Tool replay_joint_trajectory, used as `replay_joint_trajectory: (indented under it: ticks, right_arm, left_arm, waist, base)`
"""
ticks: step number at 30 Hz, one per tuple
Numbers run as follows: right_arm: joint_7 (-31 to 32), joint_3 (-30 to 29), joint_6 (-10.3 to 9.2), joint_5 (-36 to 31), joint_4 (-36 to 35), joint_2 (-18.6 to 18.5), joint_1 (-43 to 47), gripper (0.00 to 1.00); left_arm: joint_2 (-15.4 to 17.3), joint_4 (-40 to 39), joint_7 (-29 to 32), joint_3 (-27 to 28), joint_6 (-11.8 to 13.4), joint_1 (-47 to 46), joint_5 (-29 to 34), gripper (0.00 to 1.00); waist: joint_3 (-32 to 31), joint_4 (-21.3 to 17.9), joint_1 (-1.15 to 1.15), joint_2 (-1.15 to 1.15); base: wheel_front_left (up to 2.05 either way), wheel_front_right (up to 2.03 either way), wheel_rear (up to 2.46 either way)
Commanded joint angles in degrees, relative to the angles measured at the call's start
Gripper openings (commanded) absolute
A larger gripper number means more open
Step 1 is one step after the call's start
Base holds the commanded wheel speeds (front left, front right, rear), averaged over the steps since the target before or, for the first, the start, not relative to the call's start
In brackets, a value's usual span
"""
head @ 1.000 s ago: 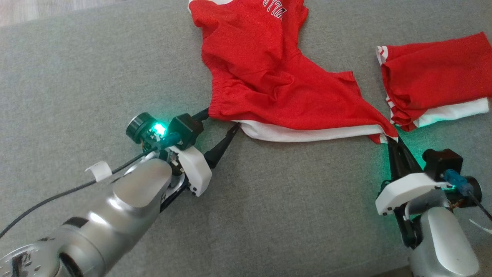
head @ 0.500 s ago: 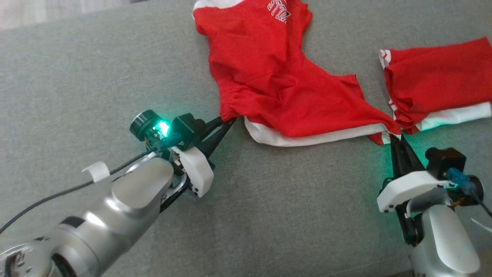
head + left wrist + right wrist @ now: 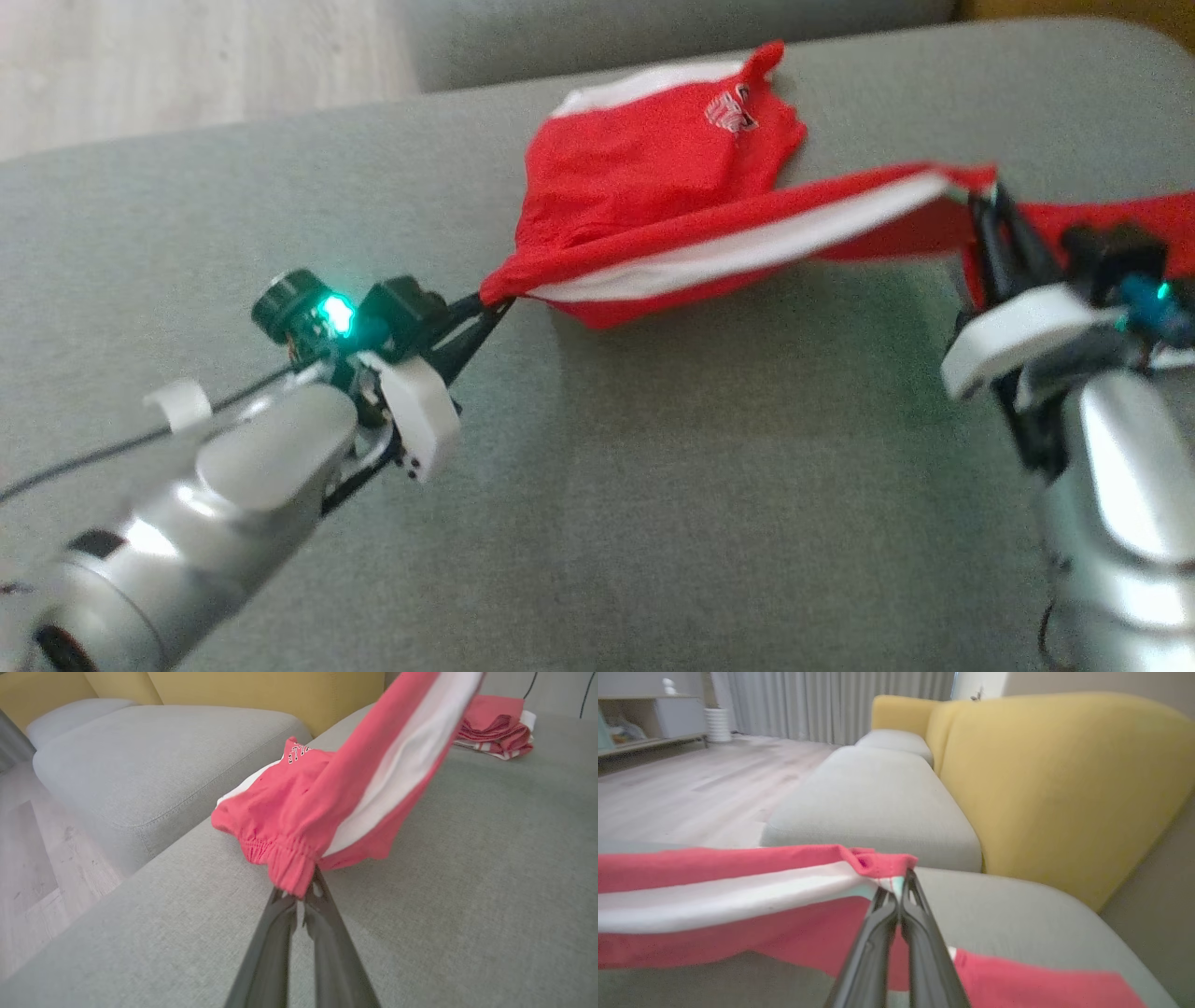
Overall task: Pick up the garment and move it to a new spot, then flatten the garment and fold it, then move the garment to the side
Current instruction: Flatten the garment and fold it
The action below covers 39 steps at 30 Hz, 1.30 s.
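Jaws clenched: left gripper (image 3: 487, 311) pinches the elastic waistband, right gripper (image 3: 982, 200) the far edge of red-and-white soft cloth shorts (image 3: 644, 177). Light, limp, sagging between; corners likely hold best.

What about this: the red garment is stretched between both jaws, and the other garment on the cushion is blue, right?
Not blue: the other garment on the cushion is red and white, as the left wrist view shows. The rest holds.
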Motion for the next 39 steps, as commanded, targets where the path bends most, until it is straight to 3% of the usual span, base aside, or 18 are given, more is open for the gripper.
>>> replay_joint_trajectory:
  ticks: [1, 5, 11, 17, 23, 29, 34, 39]
  right_arm:
    - [0.78, 2.5, -0.04, 1.35, -2.82, -1.83, -4.49, 0.0]
    - [2.22, 6.02, -0.04, 5.25, -3.66, -6.33, -13.1, 0.0]
    - [3.08, 8.57, -0.04, 6.58, -3.86, -9.53, -18.88, 0.0]
    - [5.65, 10.11, -0.04, 7.39, -5.72, -11.09, -15.13, 0.0]
    - [10.88, 10.7, -0.04, 8.68, -11.66, -14.84, -8.48, 0.0]
    - [16.65, 11.37, -0.04, 10.21, -16.62, -18.37, -7.13, 0.0]
    - [19.39, 13.37, -0.04, 11.49, -15.73, -18.49, -12.83, 0.0]
    - [18.68, 17.11, -0.04, 11.88, -8.19, -17.26, -25.87, 0.0]
  left_arm:
    - [3.02, -2.16, 1.94, 1.67, 0.1, -5.74, 0.09, 0.0]
    - [6.41, -3.88, 6.17, 1.82, 0.1, -14.13, -4.25, 0.0]
    - [6.71, -1.12, 6.33, 2.8, 0.1, -22.22, -7.2, 0.0]
    - [7.31, -3.4, 8.31, 2.39, 0.1, -21.67, -9.33, 0.0]
    - [12.7, -13.3, 14.04, 2.0, 0.1, -16.45, -15.76, 0.0]
    - [16.92, -19.04, 16.28, 3.24, 0.61, -16.44, -18.98, 0.0]
    - [16.26, -17.86, 16.73, 5.15, 1.25, -19.63, -19.76, 0.0]
    - [14.49, -11.31, 16.28, 7.32, 1.18, -26.34, -18.48, 0.0]
  waist:
    - [-3.29, 2.38, 0.01, 0.0]
    - [-7.19, 3.92, 0.01, 0.0]
    - [-10.02, 5.39, 0.01, 0.0]
    - [-11.1, 6.68, 0.01, 0.0]
    - [-10.67, 7.6, 0.01, 0.0]
    - [-7.96, 8.3, 0.01, 0.0]
    - [-2.68, 7.86, 0.01, 0.0]
    - [4.37, 6.57, 0.01, 0.0]
  base:
    - [0.0, 0.0, 0.0]
    - [0.0, 0.0, 0.0]
    - [0.0, 0.0, 0.0]
    - [0.0, 0.0, 0.0]
    - [0.0, 0.0, 0.0]
    - [0.0, 0.0, 0.0]
    - [0.0, 0.0, 0.0]
    - [0.0, 0.0, 0.0]
